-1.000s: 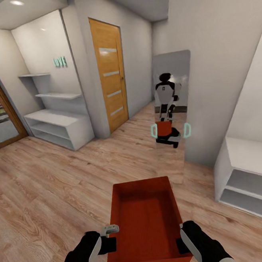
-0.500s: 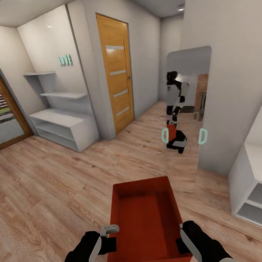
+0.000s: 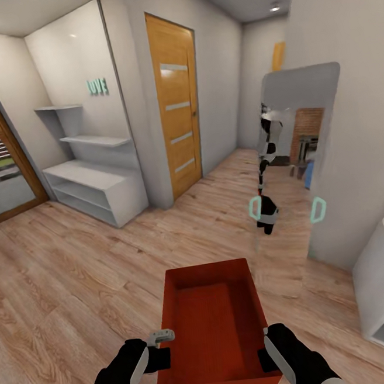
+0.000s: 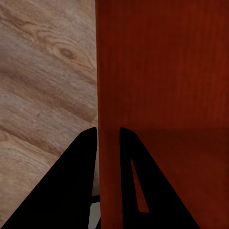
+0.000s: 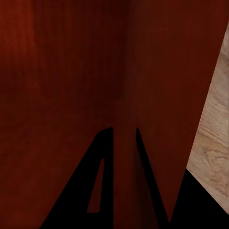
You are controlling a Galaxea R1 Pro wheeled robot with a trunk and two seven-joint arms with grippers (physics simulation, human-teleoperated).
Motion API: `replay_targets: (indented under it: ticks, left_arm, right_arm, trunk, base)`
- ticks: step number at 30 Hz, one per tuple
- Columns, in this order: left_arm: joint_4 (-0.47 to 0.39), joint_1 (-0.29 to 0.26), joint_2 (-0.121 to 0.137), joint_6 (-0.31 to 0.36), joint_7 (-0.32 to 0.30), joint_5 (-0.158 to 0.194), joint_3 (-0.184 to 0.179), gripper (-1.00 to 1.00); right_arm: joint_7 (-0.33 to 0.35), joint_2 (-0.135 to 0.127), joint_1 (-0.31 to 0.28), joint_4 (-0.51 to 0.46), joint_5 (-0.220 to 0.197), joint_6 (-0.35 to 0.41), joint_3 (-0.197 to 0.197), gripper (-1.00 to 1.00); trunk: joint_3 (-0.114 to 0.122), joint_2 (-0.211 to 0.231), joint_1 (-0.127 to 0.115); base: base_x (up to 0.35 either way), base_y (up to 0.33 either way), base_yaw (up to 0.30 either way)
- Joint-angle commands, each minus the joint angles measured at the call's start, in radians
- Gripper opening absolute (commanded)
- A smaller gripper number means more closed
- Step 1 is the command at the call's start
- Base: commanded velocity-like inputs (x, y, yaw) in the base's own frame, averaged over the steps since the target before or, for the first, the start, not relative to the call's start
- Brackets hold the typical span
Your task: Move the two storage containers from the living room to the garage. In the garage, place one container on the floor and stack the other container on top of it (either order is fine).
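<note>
Head view: both claws pinch one storage container at 6 o'clock, left claw and right claw clamping opposite walls. Carrying step; next, drive toward 1 o'clock hallway.

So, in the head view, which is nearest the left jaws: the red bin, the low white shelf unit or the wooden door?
1. Storage container, clamped in the left gripper.
2. White shelf unit, ahead on the left.
3. Wooden door, beyond the shelf, slightly right.
</note>
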Motion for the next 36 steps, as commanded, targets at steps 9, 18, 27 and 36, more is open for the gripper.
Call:
replay_targets:
  ticks: [9,18,27,36]
  left_arm:
    - [-0.001,0.000,-0.002,0.006,-0.003,0.018,0.003,-1.00]
    - [-0.001,0.000,-0.002,0.006,-0.003,0.018,0.003,-1.00]
    - [-0.001,0.000,-0.002,0.006,-0.003,0.018,0.003,-1.00]
    - [-0.001,0.000,-0.002,0.006,-0.003,0.018,0.003,-1.00]
  right_arm:
    - [-0.004,0.014,-0.001,-0.003,-0.066,-0.009,0.002,-1.00]
    - [-0.004,0.014,-0.001,-0.002,-0.066,-0.009,0.002,-1.00]
    - [-0.004,0.014,-0.001,-0.002,-0.066,-0.009,0.002,-1.00]
    - [-0.004,0.013,-0.001,-0.002,-0.066,-0.009,0.002,-1.00]
  trunk:
    - [-0.008,-0.001,0.001]
    - [-0.008,-0.001,0.001]
    - [-0.008,-0.001,0.001]
    - [-0.008,-0.001,0.001]
  base:
    - [0.333,0.109,0.130]
    - [0.333,0.109,0.005]
    - [0.333,0.109,0.000]
    - [0.333,0.109,0.000]
